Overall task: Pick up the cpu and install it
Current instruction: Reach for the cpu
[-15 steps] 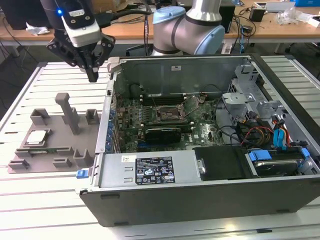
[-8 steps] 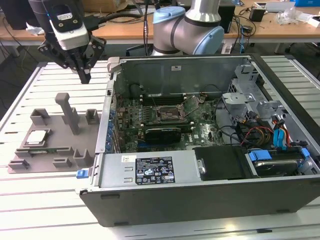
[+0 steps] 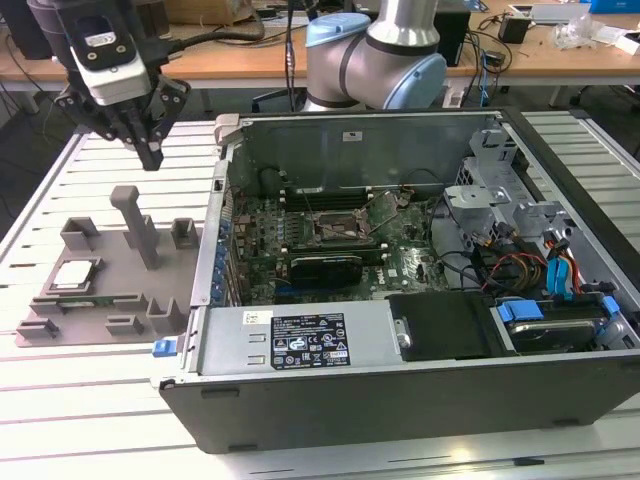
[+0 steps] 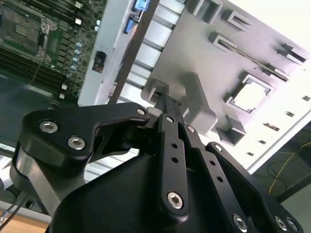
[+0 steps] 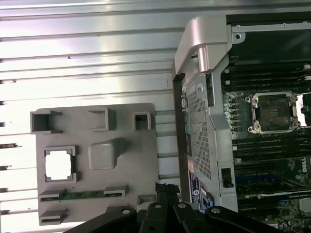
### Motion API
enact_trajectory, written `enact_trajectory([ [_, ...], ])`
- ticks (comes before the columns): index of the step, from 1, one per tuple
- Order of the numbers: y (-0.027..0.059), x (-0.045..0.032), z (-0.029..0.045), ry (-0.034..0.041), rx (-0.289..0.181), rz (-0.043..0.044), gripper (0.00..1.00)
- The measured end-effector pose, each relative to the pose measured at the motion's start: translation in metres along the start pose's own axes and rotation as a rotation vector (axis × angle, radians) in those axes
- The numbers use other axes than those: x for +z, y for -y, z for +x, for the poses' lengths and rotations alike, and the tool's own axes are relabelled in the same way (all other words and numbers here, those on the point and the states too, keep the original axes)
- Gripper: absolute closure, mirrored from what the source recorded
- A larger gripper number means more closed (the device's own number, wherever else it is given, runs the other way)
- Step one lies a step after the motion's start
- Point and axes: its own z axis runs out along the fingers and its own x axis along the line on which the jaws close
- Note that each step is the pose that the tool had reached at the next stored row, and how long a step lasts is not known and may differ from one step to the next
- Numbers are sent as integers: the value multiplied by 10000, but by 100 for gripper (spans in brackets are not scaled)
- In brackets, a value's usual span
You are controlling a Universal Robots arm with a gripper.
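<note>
While the cpu (image 3: 75, 275) is sitting in the grey tray (image 3: 112, 262), I'm hovering the gripper (image 3: 152, 158) above that tray, closed and empty; I'm judging this the approach step, and the pick will be needing the jaws parted.

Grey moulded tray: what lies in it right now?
The cpu sits in its square recess; a thin green card lies in a slot. Beneath the cpu is hidden.
</note>
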Motion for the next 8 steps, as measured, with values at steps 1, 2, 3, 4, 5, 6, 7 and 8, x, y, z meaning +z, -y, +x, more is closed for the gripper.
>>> enact_trajectory([
  [1, -1, 5, 23, 2, 0, 1, 89],
  [2, -2, 10, 46, 2, 1, 1, 89],
  [3, -3, 17, 76, 4, 2, 3, 89],
  [4, -5, 24, 116, 6, 2, 5, 89],
  [5, -6, 34, 151, 8, 0, 6, 89],
  [6, -8, 40, 173, 9, 0, 7, 89],
  [7, -9, 45, 195, 9, -1, 8, 89],
  [8, -10, 51, 218, 10, 0, 9, 89],
])
